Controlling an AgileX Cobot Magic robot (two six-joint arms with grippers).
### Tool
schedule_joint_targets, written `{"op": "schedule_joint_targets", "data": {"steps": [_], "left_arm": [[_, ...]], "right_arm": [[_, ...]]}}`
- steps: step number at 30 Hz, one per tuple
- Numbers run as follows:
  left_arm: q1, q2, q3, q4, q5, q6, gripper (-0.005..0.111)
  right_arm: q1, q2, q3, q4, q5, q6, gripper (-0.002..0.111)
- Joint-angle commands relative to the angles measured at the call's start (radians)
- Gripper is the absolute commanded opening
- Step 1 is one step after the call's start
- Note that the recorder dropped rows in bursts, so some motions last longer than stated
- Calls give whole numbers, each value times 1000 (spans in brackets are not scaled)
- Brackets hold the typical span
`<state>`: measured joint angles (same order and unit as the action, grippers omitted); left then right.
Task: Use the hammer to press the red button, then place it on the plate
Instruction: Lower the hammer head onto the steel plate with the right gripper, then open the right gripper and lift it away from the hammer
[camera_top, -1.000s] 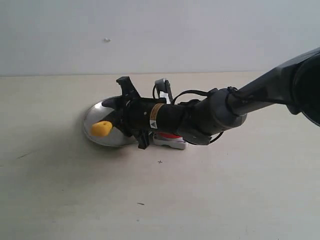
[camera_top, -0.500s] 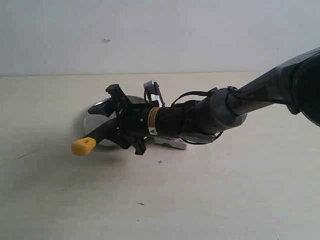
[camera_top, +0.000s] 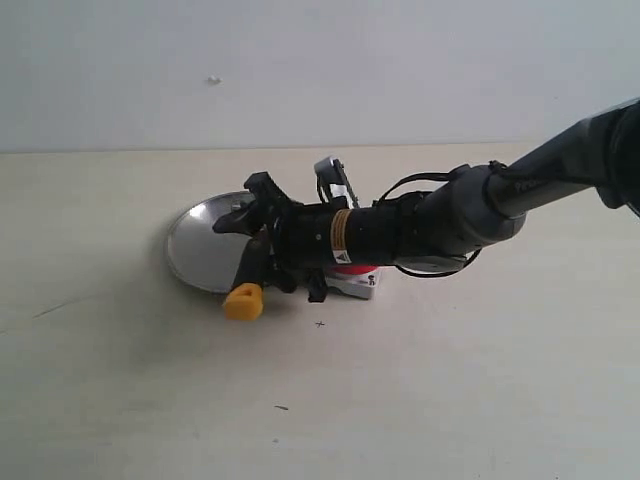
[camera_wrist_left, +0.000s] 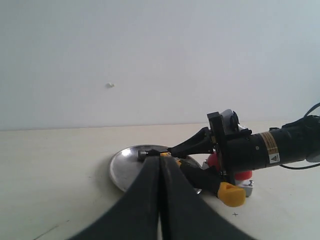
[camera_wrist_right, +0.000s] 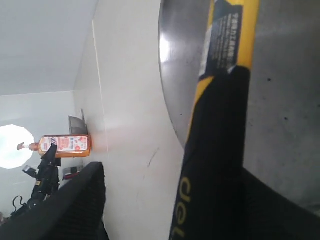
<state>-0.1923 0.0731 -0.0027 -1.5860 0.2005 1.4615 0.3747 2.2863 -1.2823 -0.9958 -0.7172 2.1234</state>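
So, tabletop (camera_top: 400, 400): pale and bare at the near edge, carrying all 3 task things further back.
Left pincer (camera_wrist_left: 160, 165): closest to its own camera, its 2 dark fingers (camera_wrist_left: 145, 200) were pressed together with nothing between them. It hung well up, short of the plate (camera_wrist_left: 125, 167), and was out of the exterior view.
Hammer (camera_top: 248, 275): lying between the right pincer's open fingers. The yellow end poked out past the plate's near rim over the tabletop and the dark head lay over the dish.
Right pincer: open around the black handle, its arm reaching in from the right and across the red button (camera_top: 355, 271).
Red button: just beside the plate on its grey base, mostly hidden under the arm, with the hammer clear of it.
Plate: silver, with the hammer's head end over it. Whether the head touched the metal could not be told.
Wall (camera_top: 300, 70): plain, behind everything.
Progress: the pressing looked finished, since the hammer was off the button and over the dish, though no picture proved it. The placing seemed under way.
Left to do: grip the hammer again, lower it fully into the plate, let go, draw back.
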Motion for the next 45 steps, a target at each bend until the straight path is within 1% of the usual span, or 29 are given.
{"op": "schedule_joint_targets", "data": {"steps": [1, 6, 9, 16, 25, 28, 33, 40, 45], "left_arm": [[-8, -7, 3, 4, 3, 1, 0], [-8, -7, 3, 4, 3, 1, 0], [-8, -7, 3, 4, 3, 1, 0], [-8, -7, 3, 4, 3, 1, 0], [-8, -7, 3, 4, 3, 1, 0], [-8, -7, 3, 4, 3, 1, 0], [-8, -7, 3, 4, 3, 1, 0], [-8, -7, 3, 4, 3, 1, 0], [-8, -7, 3, 4, 3, 1, 0]], "right_arm": [[-6, -18, 1, -6, -64, 1, 62], [-6, -18, 1, -59, 2, 1, 62], [-11, -18, 1, -64, 11, 1, 62], [-63, -18, 1, -210, 18, 1, 62], [-119, -18, 1, -317, 11, 1, 62], [-140, -18, 1, -392, 7, 1, 62], [-173, -18, 1, -520, -54, 1, 62], [-215, -27, -2, -612, -140, 1, 62], [-243, -77, -2, -680, -172, 1, 55]]}}
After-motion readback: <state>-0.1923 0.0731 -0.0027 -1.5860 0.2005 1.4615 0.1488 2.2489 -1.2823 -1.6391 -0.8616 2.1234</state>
